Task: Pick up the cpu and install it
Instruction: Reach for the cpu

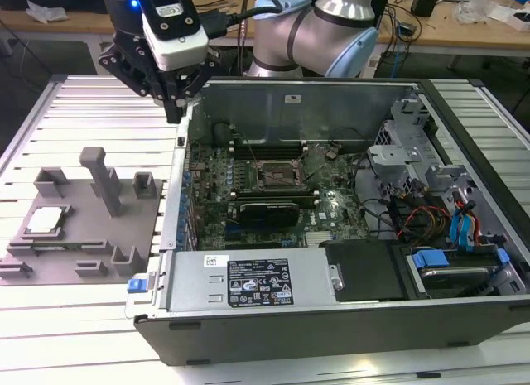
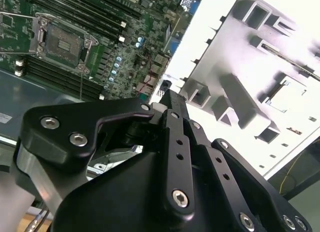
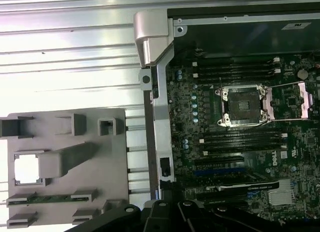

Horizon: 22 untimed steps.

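While the cpu (image 1: 45, 220) lies flat in a square recess of the grey tray (image 1: 87, 228), the hand (image 1: 174, 112) hangs empty, its fingers drawn together.
Tray and open computer case (image 1: 331, 319) stand side by side on the slatted counter (image 1: 83, 112), the tray towards the exterior view's left. The hand is over the case wall nearest the tray, well apart from the cpu; the socket (image 1: 277, 176) on the motherboard stands open.

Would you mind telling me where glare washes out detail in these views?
First wrist view: the cpu is a blank white square and the table slats glare. Second wrist view: the grey tray is bleached near white. Exterior view: the table slats glare at the left and front, the cpu shows its silver top.
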Motion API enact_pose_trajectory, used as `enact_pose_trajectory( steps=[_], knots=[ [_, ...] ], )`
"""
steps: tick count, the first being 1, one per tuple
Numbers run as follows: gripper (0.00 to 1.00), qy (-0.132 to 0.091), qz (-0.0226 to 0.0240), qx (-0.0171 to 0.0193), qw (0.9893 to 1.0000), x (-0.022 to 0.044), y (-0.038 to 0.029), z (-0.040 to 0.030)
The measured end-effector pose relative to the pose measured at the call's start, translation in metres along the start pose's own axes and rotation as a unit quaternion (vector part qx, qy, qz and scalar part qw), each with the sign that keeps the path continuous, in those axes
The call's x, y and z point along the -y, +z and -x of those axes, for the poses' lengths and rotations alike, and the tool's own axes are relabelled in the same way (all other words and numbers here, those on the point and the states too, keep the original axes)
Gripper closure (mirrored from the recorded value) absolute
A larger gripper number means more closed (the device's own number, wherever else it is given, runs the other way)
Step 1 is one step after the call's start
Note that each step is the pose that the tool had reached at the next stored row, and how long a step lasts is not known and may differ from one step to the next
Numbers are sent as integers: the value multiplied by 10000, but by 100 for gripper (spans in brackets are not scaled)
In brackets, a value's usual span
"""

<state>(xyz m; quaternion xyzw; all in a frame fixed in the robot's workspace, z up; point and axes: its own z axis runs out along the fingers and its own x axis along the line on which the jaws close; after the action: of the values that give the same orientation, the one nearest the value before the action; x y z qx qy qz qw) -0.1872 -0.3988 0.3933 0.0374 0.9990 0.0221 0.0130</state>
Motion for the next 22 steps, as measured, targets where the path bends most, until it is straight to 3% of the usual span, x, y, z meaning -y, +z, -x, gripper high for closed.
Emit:
enact_pose_trajectory(
  steps=[14, 22],
  knots=[
    [89, 0, 0, 6, 10000, 18, -7, -248],
    [89, -1, 1, 16, 10000, 39, -15, -528]
  ],
)
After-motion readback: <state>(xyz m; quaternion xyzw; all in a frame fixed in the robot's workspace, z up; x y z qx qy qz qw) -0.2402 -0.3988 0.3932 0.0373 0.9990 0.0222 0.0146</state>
